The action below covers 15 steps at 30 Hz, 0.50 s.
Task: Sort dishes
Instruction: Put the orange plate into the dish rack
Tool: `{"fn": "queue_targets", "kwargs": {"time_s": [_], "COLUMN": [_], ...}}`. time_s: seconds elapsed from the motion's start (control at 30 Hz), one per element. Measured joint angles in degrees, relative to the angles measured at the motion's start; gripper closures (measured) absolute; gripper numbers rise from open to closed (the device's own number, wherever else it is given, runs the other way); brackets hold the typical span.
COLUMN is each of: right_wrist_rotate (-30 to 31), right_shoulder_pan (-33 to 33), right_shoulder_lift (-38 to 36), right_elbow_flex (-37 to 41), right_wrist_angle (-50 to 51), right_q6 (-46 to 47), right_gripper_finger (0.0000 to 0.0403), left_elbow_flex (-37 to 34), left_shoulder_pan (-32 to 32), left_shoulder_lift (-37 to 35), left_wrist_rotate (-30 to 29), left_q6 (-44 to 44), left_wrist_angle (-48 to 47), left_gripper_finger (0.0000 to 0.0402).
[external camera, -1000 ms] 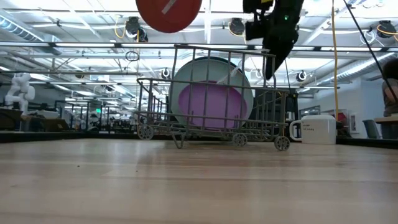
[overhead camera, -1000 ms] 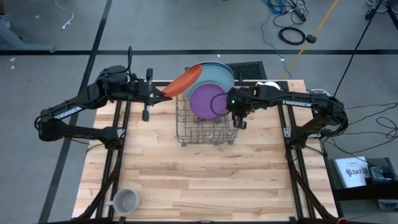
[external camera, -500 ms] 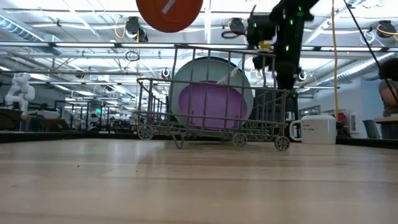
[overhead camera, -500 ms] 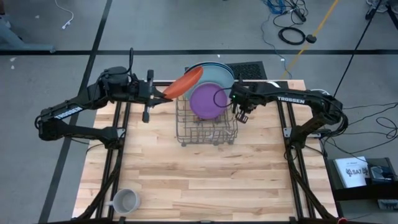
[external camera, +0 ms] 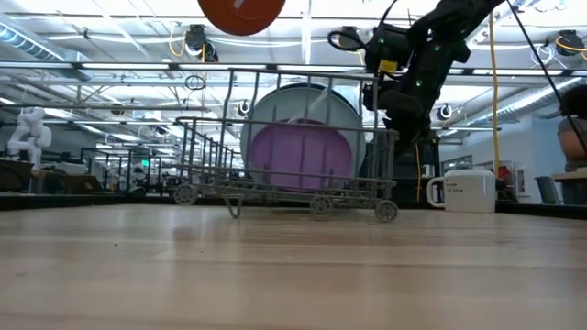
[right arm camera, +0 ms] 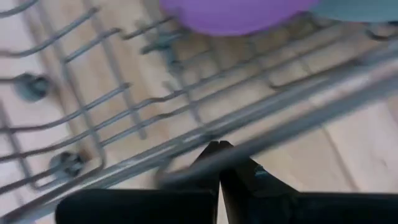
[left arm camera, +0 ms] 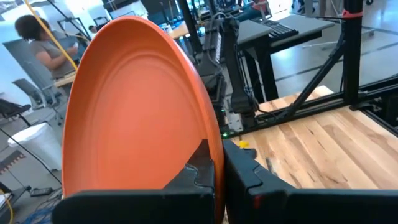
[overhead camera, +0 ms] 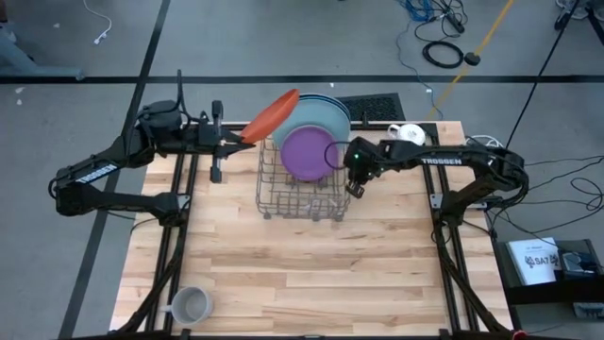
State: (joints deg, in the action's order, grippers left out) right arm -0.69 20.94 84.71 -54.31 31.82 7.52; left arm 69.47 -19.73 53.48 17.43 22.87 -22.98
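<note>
High view: the left gripper point(overhead camera: 237, 141) is clamped on the rim of the orange plate point(overhead camera: 271, 115), held tilted in the air over the rack's point(overhead camera: 300, 198) far left corner. The right gripper point(overhead camera: 351, 185) is closed, empty, at the rack's right side. The purple plate point(overhead camera: 307, 154) and larger plates point(overhead camera: 321, 118) stand upright in the rack

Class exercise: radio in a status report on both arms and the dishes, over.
Left end effector shut on orange plate, held aloft. Right end effector shut, at wire rack. Purple plate racked.
</note>
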Motion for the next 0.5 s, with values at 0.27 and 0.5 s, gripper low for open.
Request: {"fn": "queue_targets", "kwargs": {"time_s": [0.27, 0.5], "right_wrist_rotate": [-3.2, -2.6], "right_shoulder_pan": [-7.8, -11.3], "right_shoulder_lift": [0.0, 0.1], "right_elbow_flex": [0.2, 0.3], "right_wrist_angle": [-6.2, -12.3], "right_q6": [-4.6, -6.9], "right_gripper_finger": [0.0403, 0.0403], "left_elbow_flex": [0.0, 0.0], "left_shoulder_pan": [0.0, 0.0], "left_shoulder_lift": [-0.2, -0.2], "left_wrist_rotate": [-0.3, -0.4], "left_q6": [0.0, 0.0], "left_wrist_angle": [0.0, 0.3], "left_gripper_finger": [0.0398, 0.0398]}}
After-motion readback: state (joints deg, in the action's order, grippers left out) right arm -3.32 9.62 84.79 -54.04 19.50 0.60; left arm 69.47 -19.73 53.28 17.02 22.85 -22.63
